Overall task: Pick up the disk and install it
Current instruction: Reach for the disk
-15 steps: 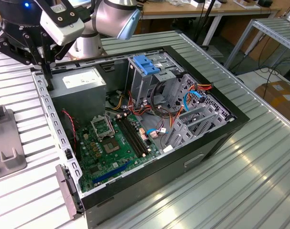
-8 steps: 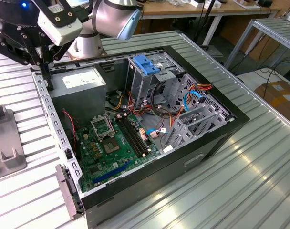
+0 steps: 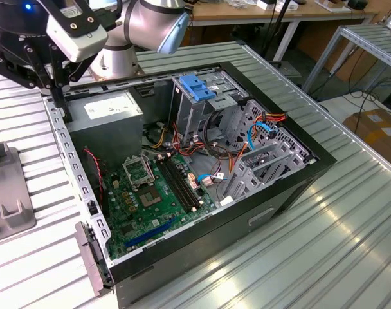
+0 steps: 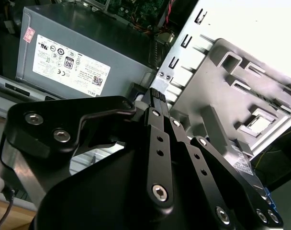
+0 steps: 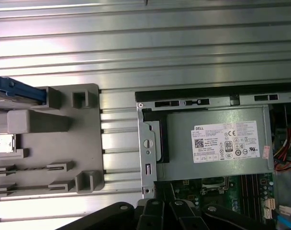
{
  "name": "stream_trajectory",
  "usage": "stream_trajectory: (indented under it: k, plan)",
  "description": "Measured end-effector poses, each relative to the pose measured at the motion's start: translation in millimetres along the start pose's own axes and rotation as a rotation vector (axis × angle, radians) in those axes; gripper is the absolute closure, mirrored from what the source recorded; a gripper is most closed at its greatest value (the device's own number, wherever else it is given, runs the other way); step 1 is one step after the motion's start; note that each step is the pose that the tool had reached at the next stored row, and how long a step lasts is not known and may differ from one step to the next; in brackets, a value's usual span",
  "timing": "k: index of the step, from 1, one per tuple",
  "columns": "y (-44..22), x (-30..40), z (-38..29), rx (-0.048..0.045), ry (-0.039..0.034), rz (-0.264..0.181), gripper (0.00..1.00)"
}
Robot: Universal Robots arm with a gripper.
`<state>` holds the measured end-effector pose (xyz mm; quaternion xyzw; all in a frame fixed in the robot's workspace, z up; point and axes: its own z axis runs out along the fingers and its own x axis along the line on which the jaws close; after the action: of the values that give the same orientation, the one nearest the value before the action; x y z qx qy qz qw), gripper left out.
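I am looking down on an open computer case lying on the ribbed metal tabletop. Inside the case, a grey power supply is sitting in one corner. A green motherboard is lying across the case floor. Just outside the case, a grey fixture tray is resting on the tabletop.

At the exterior view's left, ribbed metal table lies bare between grey plastic fixture and open black computer case.
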<state>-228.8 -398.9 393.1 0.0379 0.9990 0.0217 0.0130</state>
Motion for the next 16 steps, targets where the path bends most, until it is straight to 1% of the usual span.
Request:
stream_trajectory:
  k: [16]
  plan:
    - [-0.4,5.6,0.0,-0.0001,-0.0001,0.0,0.9]
